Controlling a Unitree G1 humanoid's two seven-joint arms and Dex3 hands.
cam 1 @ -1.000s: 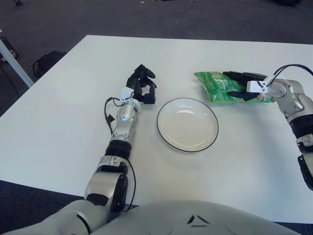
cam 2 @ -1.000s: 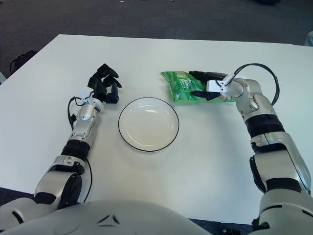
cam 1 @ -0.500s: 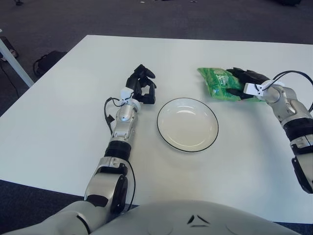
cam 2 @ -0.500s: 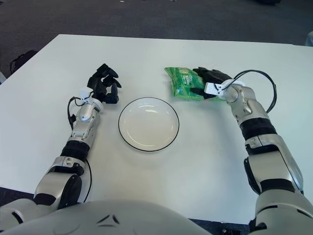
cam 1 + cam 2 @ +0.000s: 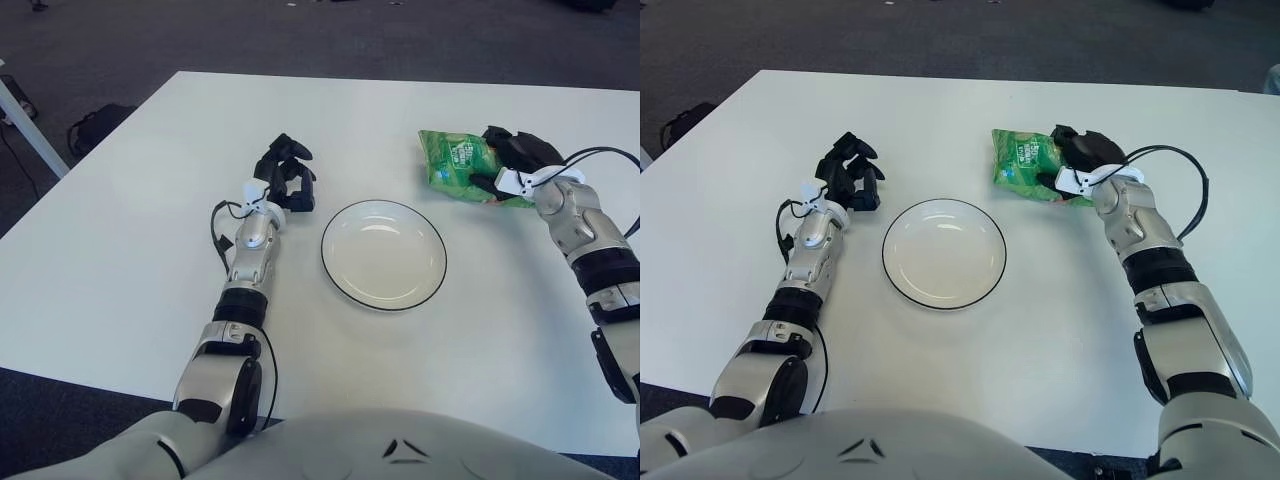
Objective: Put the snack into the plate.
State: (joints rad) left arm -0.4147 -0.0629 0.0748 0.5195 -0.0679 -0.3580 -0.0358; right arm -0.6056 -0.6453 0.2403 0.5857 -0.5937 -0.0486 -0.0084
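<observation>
A green snack bag (image 5: 458, 166) rests on the white table, behind and to the right of the plate. My right hand (image 5: 512, 162) is shut on the bag's right end, its black fingers wrapped over the top. The white plate with a dark rim (image 5: 384, 254) sits at the table's middle with nothing in it. My left hand (image 5: 287, 175) shows just left of the plate with its fingers curled and nothing in them.
The white table (image 5: 120, 240) spreads wide on both sides of the plate. Its left edge drops to dark carpet, where a black bag (image 5: 95, 125) lies beside a white table leg (image 5: 30, 125).
My right hand closed on the snack bag and drew it to the right and slightly back, tilting it up. The left hand shifted only a little.
</observation>
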